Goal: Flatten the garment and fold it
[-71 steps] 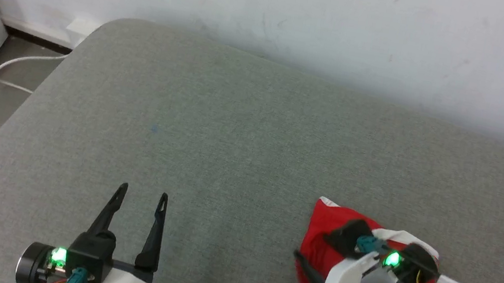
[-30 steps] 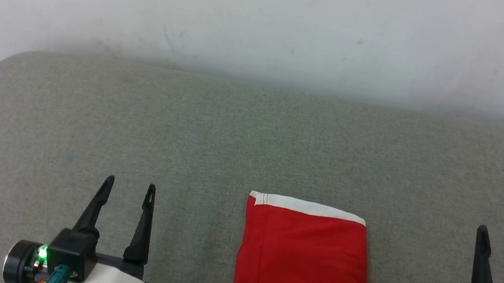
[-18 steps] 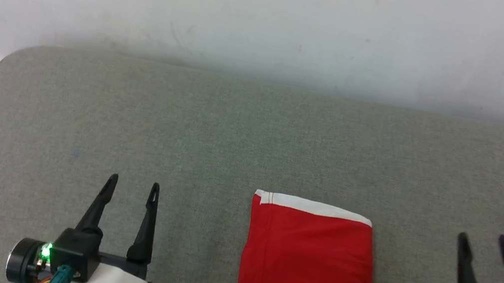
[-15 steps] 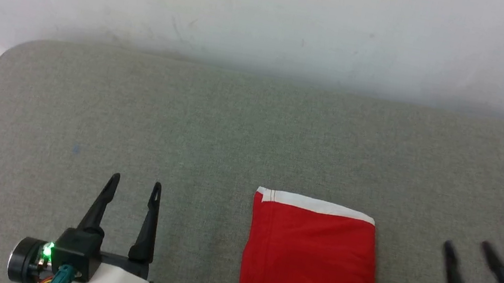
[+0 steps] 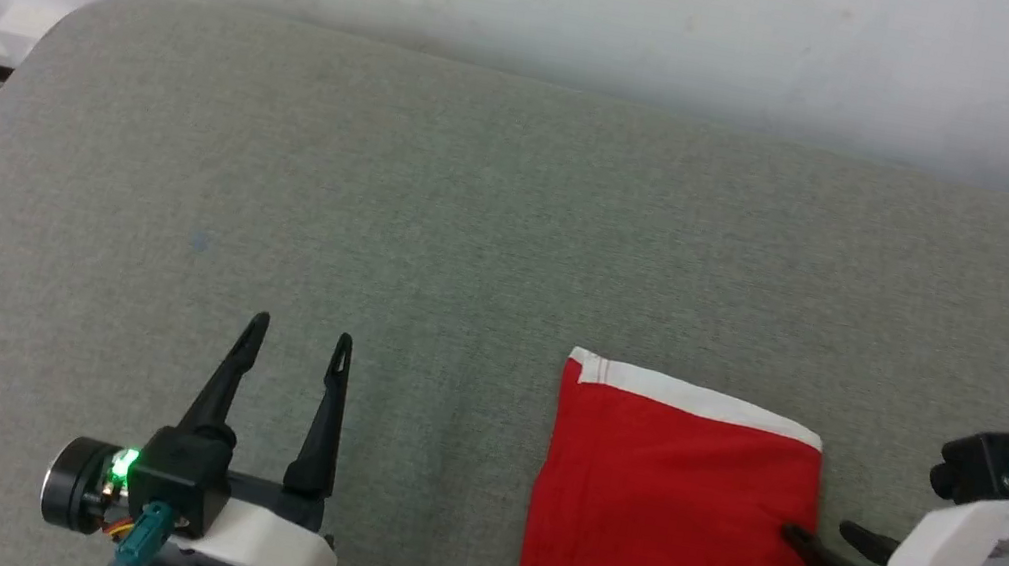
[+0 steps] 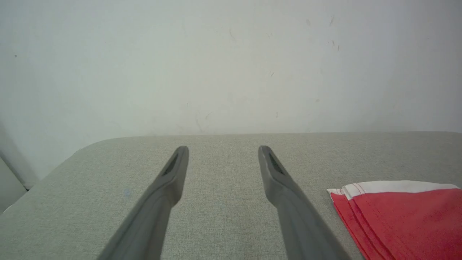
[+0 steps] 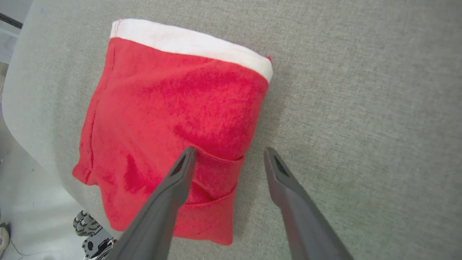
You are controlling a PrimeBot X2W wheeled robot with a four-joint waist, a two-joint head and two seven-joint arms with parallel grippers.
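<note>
The right end effector (image 5: 818,529) has swung in, spread apart over the soft, light shorts (image 5: 671,512), ready to grab their right edge.

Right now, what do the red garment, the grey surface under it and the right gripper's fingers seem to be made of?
Red garment: soft cloth, perhaps knit, slightly fuzzy and matt; it creases at the fold, with a white band along one edge. Grey surface: coarse woven upholstery, matt; the weave shows. Fingers of the right gripper: probably moulded plastic, smooth dark grey.
</note>
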